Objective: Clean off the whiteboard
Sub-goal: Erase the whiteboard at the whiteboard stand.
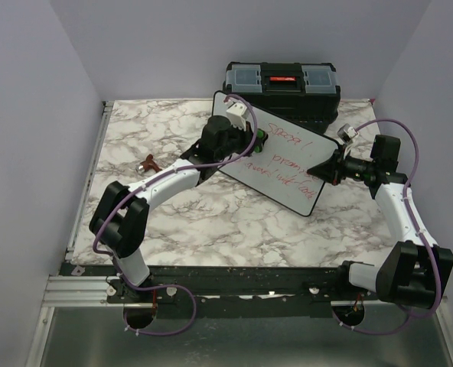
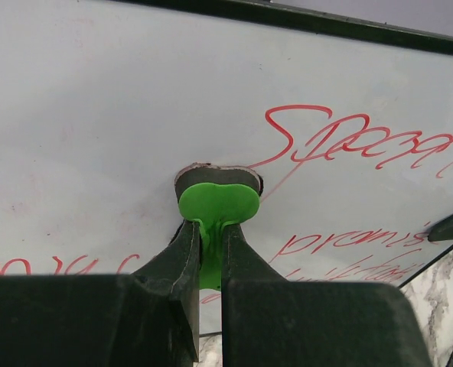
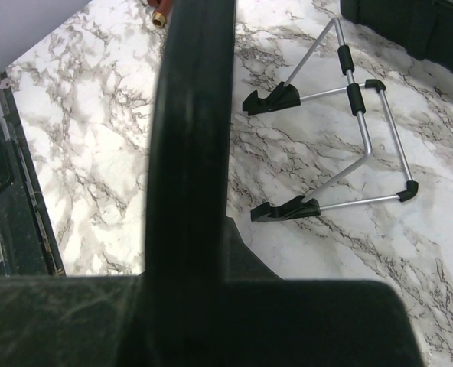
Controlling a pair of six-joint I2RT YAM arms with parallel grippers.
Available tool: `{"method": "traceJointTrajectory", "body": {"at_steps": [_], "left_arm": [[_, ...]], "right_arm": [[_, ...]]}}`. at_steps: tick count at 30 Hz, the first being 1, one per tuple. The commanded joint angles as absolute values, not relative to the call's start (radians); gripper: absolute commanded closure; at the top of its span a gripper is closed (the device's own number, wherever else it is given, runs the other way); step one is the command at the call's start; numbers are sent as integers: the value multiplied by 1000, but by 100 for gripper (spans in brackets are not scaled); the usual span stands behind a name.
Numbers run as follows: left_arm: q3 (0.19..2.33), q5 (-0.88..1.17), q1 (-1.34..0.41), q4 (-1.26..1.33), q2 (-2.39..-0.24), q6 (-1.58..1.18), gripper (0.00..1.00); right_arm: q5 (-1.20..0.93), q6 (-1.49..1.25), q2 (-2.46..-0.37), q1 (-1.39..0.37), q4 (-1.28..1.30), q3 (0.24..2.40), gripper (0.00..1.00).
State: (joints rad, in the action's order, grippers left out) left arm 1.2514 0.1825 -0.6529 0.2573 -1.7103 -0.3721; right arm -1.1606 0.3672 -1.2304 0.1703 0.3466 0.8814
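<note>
Eraser on the board, the other arm bracing it.

The board is held up mid-table, in front of the toolbox. The left claw pinches the green eraser by its handle, pad pressed to the face beside the red writing. The right claw looks clamped on the right edge, likely so the board won't tip under the push. Only the left wrist view shows the pad touching. Only the right wrist view shows the wire stand behind.
</note>
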Motion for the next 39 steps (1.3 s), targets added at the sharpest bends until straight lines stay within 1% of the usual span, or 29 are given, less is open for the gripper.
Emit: {"method": "traceJointTrajectory", "body": {"at_steps": [1,7,12,21,29,34,39], "left_arm": [[1260,255,-652,262,-1722,-445,100],[1347,270,-608,272,-1715,-524,100],[1366,275,-602,310,-1710,-594,100],[1252,280,-639,452,-1746,-739,100],[1110,323,-647,669,-1777,-902,100],[1085,360,-649,756,-1804,-975,100],[1131,416,-652,764,-1813,-984,100]], "right_arm": [[-1285,444,-1219,126,436,876,99],[-1285,443,-1219,125,437,877,99],[-1286,444,-1220,125,436,877,100],[-1287,444,-1221,124,437,877,99],[-1289,443,-1220,126,437,878,99],[-1289,443,-1216,125,437,877,99],[-1290,443,-1213,125,437,878,99]]}}
